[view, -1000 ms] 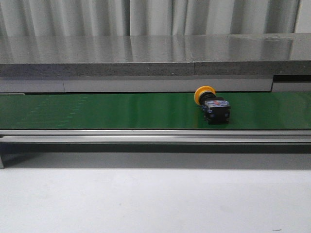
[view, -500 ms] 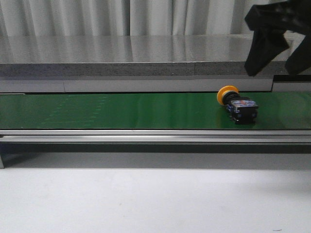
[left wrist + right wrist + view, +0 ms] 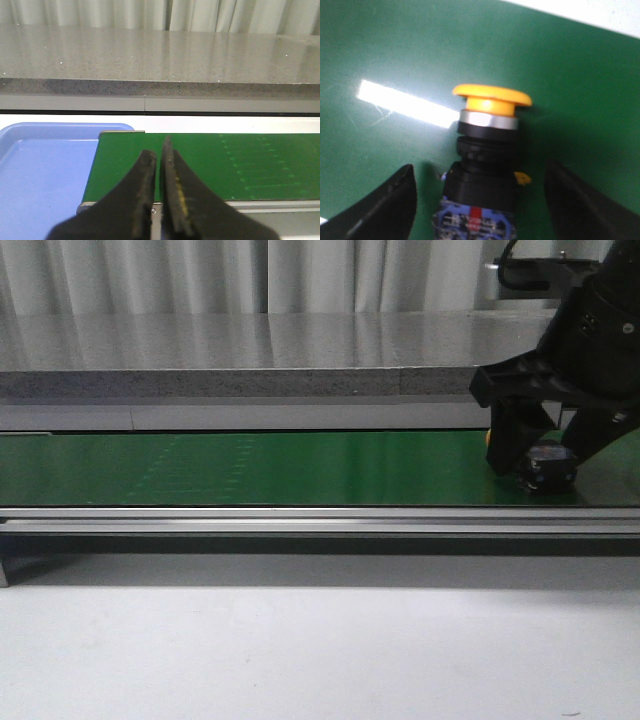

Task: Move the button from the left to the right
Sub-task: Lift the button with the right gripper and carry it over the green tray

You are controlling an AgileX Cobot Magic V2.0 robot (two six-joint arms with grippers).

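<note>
Yellow-capped button sideways on belt

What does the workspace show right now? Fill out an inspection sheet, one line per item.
Surface: green conveyor belt with metal rails, white table in front.
Job's things: button lying on its side on the belt, at the right end.
Clutter: blue tray beside the belt's left end.
Grippers: right gripper open, jaws either side of the button, not touching; left gripper shut, empty.
Cables: black cable on the right arm.
Surroundings: grey counter, curtains.
</note>
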